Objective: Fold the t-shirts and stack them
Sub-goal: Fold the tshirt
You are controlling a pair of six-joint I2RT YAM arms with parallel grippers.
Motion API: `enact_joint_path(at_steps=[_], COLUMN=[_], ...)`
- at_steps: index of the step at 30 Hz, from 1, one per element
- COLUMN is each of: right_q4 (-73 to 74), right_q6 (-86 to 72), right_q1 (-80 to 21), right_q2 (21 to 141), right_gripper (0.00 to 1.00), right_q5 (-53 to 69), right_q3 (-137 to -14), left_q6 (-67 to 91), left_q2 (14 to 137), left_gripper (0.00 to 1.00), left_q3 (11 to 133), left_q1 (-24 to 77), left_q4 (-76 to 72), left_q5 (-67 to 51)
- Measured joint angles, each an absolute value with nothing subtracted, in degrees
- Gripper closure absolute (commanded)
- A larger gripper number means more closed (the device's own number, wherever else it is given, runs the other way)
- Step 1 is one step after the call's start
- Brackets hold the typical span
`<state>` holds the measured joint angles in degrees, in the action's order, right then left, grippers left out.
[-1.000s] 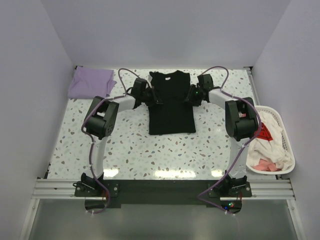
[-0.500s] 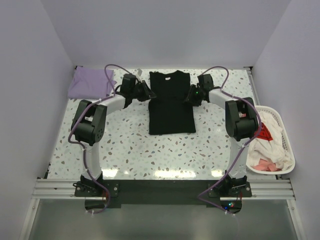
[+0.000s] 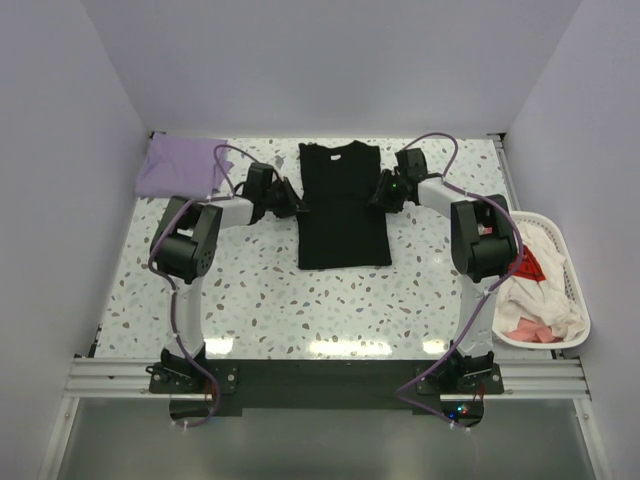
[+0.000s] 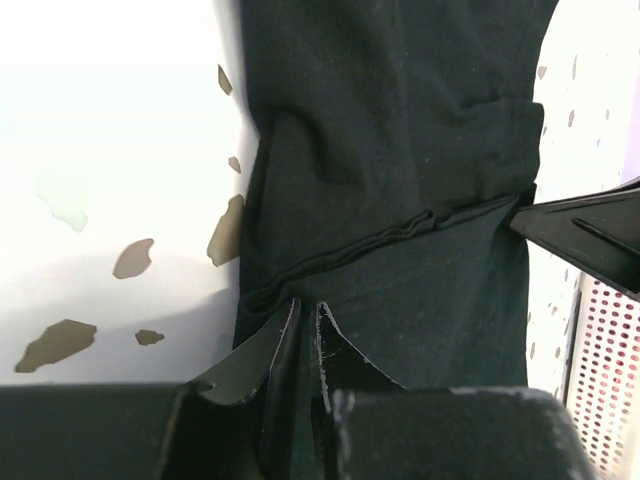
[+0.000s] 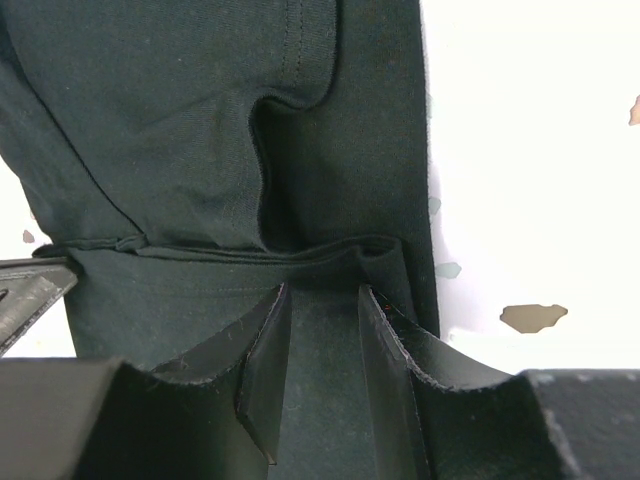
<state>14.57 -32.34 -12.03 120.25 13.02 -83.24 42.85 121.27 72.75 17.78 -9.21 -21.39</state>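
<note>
The black t-shirt (image 3: 343, 215) lies flat at the back middle of the table, neck away from me, both sleeves folded in. It fills the left wrist view (image 4: 400, 150) and the right wrist view (image 5: 180, 120). My left gripper (image 3: 293, 200) sits at its left edge; the jaws (image 4: 302, 305) are pinched nearly together on the cloth at the folded sleeve. My right gripper (image 3: 382, 190) sits at the right edge, jaws (image 5: 323, 290) apart over the sleeve fold. The lavender t-shirt (image 3: 180, 165) lies folded at the back left corner.
A white plastic basket (image 3: 578, 300) with white, pink and red garments stands off the table's right edge. White walls close in the back and both sides. The speckled table (image 3: 260, 290) stretches in front of the black shirt.
My left gripper moved a little to the left, to the black shirt's left edge. The right gripper and both shirts stayed put.
</note>
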Motion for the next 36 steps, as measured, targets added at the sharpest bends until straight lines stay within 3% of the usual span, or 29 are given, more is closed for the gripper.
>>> enact_joint_path(at_steps=[12,18,25,30,36], right_q4=[18.0,18.7,14.9,12.6,9.9], right_q6=[-32.0,-31.9,-33.0,-35.0,-36.1], right_q1=[-11.8,-13.1,-22.7,-27.6,-28.0], right_q2=[116.1,103.5,91.4,90.9,94.0], right_gripper=[0.61,0.61,0.61,0.61,0.63], right_q5=[12.6,11.0,9.0,9.4,8.7], right_q3=[-81.5,-74.0,-62.0,-55.1,-52.5], left_q6=[43.3,45.6,46.5,47.8,48.8], left_q2=[120.4,108.5,99.1,100.9,103.7], left_gripper=[0.8,0.79,0.85,0.89,0.9], left_q3=[72.6,64.3,55.4,48.4,44.0], left_q1=[16.6,17.1,25.3,31.3,31.1], left_q4=[-9.8,-10.7,-15.6,-18.4,-20.3], left_q5=[-23.0,-22.9,-22.2,-23.5,-23.6])
